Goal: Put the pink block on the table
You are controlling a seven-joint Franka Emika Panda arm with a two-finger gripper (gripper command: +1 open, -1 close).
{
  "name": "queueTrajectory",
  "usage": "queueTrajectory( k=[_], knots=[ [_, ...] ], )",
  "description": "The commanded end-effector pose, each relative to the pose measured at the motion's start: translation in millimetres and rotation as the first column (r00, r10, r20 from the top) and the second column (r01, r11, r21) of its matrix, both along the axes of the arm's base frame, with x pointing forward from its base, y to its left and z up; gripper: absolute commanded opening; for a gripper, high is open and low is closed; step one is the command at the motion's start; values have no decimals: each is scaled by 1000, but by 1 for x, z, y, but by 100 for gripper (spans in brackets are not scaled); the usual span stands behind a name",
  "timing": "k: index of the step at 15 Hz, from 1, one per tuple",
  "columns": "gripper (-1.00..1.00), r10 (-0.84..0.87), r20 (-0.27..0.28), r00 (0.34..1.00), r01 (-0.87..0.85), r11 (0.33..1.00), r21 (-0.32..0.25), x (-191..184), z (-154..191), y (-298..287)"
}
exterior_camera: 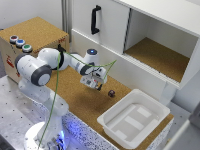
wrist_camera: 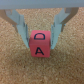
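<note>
In the wrist view the pink block [wrist_camera: 39, 44], a small cube lettered D and A, sits between my gripper's [wrist_camera: 40, 42] two fingers [wrist_camera: 23, 31], which press against its sides. The cork table [wrist_camera: 15, 67] lies right beneath it; the cube is held clear of it. In the exterior view the gripper [exterior_camera: 97, 86] hangs low over the middle of the table [exterior_camera: 75, 97], pointing down. The block is too small to make out there.
A small dark maroon object [exterior_camera: 111, 93] lies on the table just to the exterior view's right of the gripper. A white tray [exterior_camera: 134, 118] stands in front of it and to the right. A cork-topped box with coloured buttons [exterior_camera: 31, 35] and a white cabinet [exterior_camera: 150, 35] stand behind.
</note>
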State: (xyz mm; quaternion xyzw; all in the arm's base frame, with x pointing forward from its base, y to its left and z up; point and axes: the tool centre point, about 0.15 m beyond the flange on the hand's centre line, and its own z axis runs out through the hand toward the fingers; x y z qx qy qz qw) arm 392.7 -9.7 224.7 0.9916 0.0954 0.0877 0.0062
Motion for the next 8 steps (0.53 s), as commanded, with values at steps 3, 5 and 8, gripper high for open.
queueTrajectory(
  k=[3,5,8],
  knots=[
    [100,-41,7,999,41,999,19,11,45,2],
    [100,22,32,999,-25,998,64,18,83,12],
    [100,22,32,999,-25,998,64,18,83,12]
  ],
)
